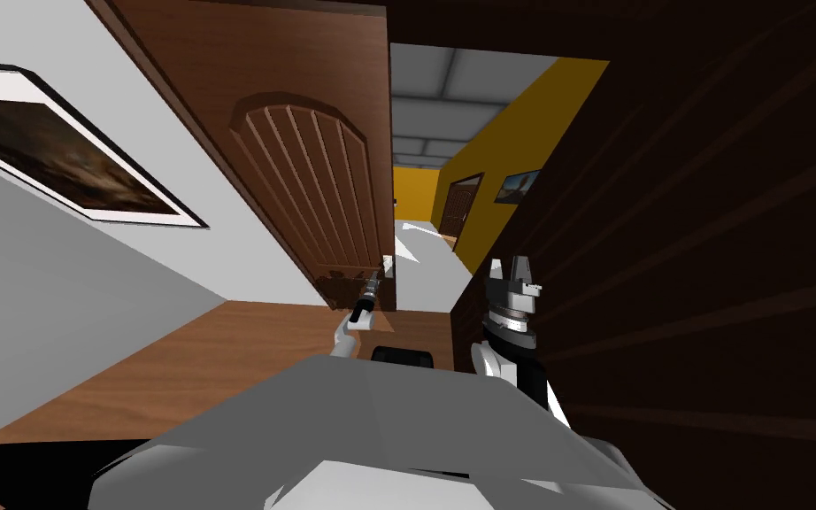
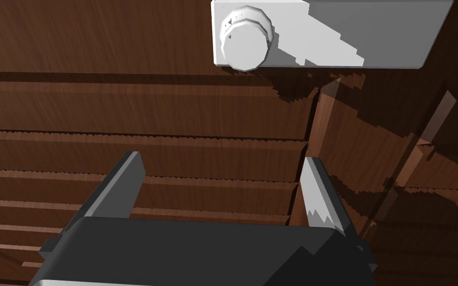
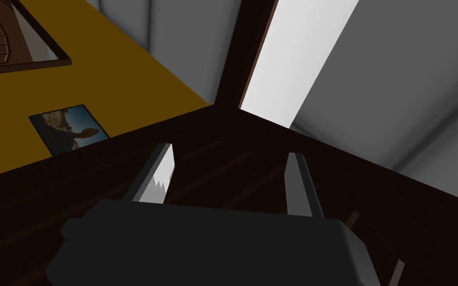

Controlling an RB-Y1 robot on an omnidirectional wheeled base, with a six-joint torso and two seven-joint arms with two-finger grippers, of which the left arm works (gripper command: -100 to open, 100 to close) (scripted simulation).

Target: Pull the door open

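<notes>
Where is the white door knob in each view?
Head view: knob at the brown door's edge, beyond the left gripper.
Left wrist view: on a white plate, ahead of the open fingers.
Right wrist view: the right gripper faces away from it.
Shared landmark: the door's ribbed panel.

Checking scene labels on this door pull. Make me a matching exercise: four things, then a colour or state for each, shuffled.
Things:
1 door
2 knob
3 left gripper
4 hall wall

Colour or state:
A yellow
B open, knob beyond its fingers
C brown, ajar
D white, on a pale plate

Pairs: 1-C, 2-D, 3-B, 4-A
</notes>
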